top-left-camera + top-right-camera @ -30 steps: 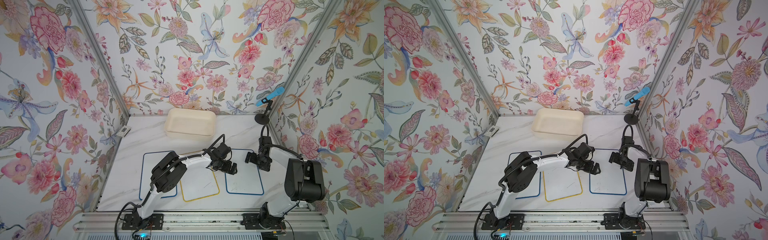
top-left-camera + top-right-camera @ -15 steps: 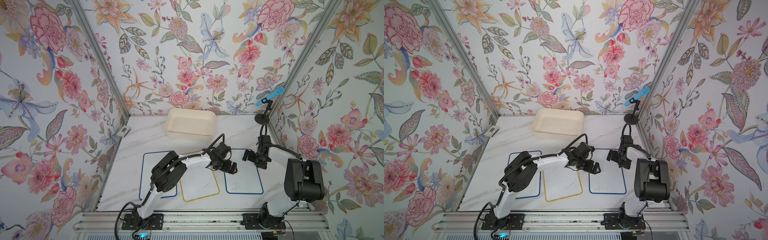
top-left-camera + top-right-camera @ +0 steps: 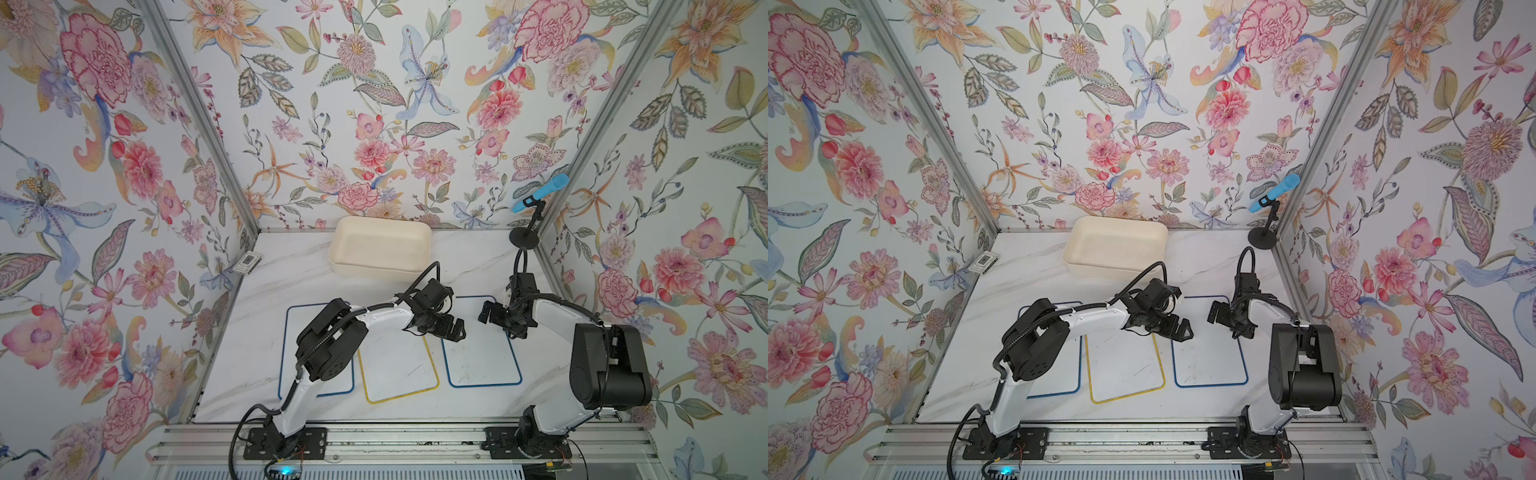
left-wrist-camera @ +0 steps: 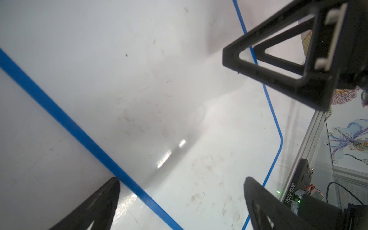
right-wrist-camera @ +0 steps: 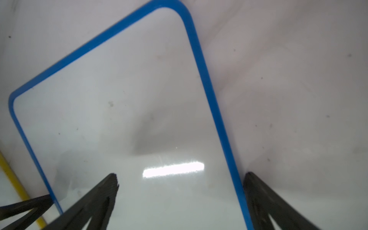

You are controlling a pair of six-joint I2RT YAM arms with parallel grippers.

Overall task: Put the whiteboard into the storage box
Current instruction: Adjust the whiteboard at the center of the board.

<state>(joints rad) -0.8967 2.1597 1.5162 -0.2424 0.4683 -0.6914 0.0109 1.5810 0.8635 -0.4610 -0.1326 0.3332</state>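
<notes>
The storage box (image 3: 380, 245) is empty, three whiteboards (image 3: 482, 361) lie on the worktop (image 3: 291, 274) near it, and both arms' jaws are open, holding nothing.

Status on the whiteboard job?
Open, empty: left hand, right hand, both over right blue board. Board flat on table; box empty. Nothing in the way.

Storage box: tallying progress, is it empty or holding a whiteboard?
Empty. In both top views the storage box shows only its bare cream floor, nothing inside.
</notes>
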